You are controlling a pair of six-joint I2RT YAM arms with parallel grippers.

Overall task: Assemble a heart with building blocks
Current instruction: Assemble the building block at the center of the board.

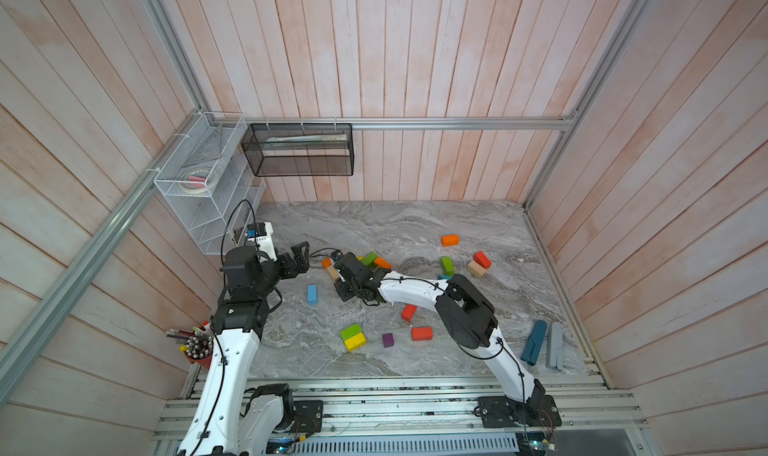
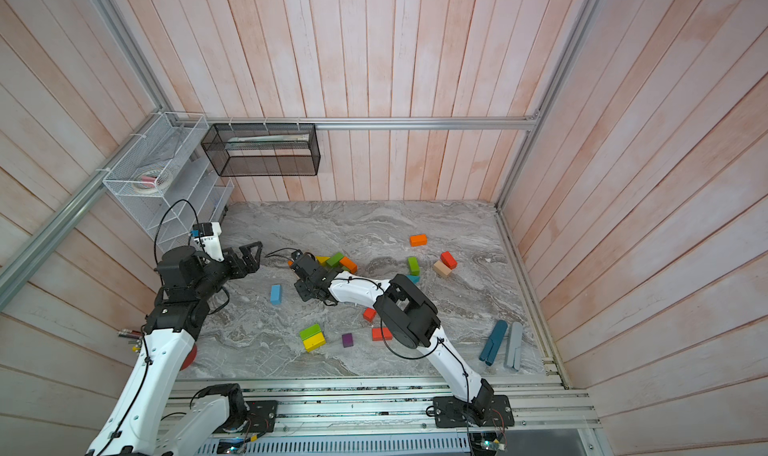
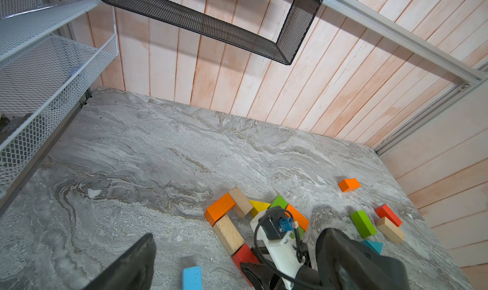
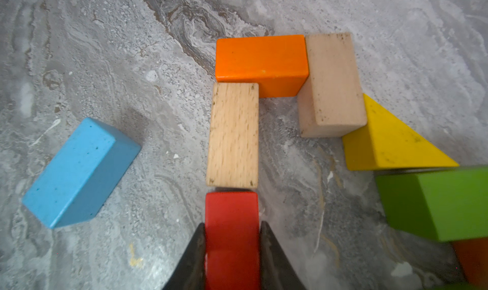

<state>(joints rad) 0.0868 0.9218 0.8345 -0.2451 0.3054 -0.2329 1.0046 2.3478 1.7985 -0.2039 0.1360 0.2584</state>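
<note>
Bars right of scattered blocks

1. In both top views the left arm rises from the lower left of the frame, elbow bent, with its wrist turned toward frame centre.
2. The left end effector is raised, jaws spread wide and empty.
3. The right arm stretches from the lower right toward centre, forearm low.
4. The right end effector clamps a red block between its dark fingers.
</note>
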